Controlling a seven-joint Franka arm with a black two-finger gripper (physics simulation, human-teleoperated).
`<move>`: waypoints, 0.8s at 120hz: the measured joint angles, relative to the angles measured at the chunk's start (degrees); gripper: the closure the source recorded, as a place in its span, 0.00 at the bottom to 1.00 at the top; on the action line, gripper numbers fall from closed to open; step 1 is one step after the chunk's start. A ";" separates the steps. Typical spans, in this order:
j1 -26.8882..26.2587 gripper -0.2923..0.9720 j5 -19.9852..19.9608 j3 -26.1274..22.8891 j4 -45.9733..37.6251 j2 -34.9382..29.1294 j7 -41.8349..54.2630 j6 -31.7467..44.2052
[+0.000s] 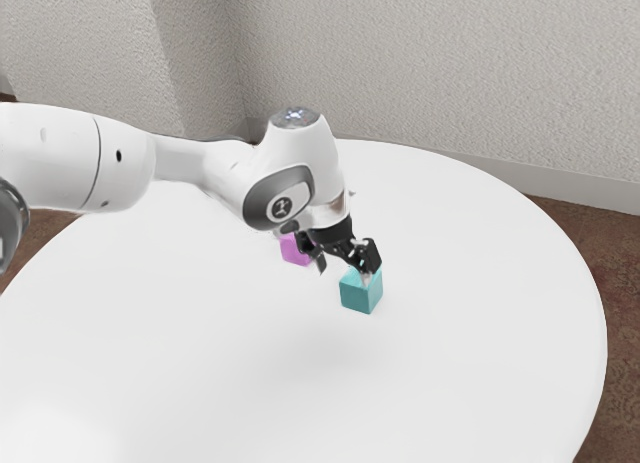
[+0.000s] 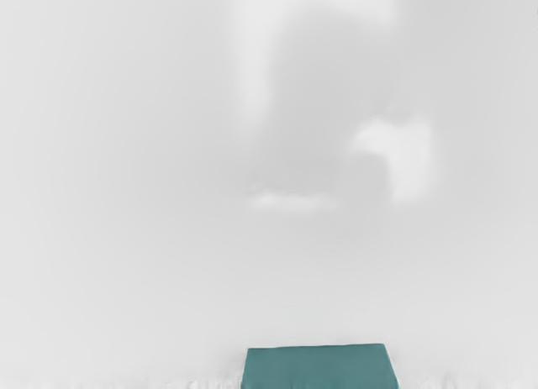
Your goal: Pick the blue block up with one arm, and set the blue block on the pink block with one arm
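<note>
The gripper (image 1: 347, 267) was seen low over the white round table (image 1: 480, 283), its fingers spread apart and gripping nothing. The blue block (image 1: 361, 293), teal in shade, was noted resting on the tabletop directly under the fingertips. One finger (image 1: 370, 256) was seen at the block's upper edge, the other clear of it on the exterior view's left. The pink block (image 1: 293, 249) was recorded near the blue one, not touching it, and partly hidden behind the hand. In the wrist view the blue block (image 2: 319, 368) was observed just under the hand, with bare table (image 2: 126, 238) beyond.
</note>
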 joint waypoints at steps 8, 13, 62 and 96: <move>0.02 0.23 0.08 0.03 3.73 2.01 1.15 -3.35; 0.02 0.23 0.12 0.03 4.99 2.76 1.78 -5.63; -0.86 0.23 0.13 0.51 11.74 8.33 4.83 -10.33; -2.26 0.23 0.38 1.40 19.58 14.22 4.83 -11.21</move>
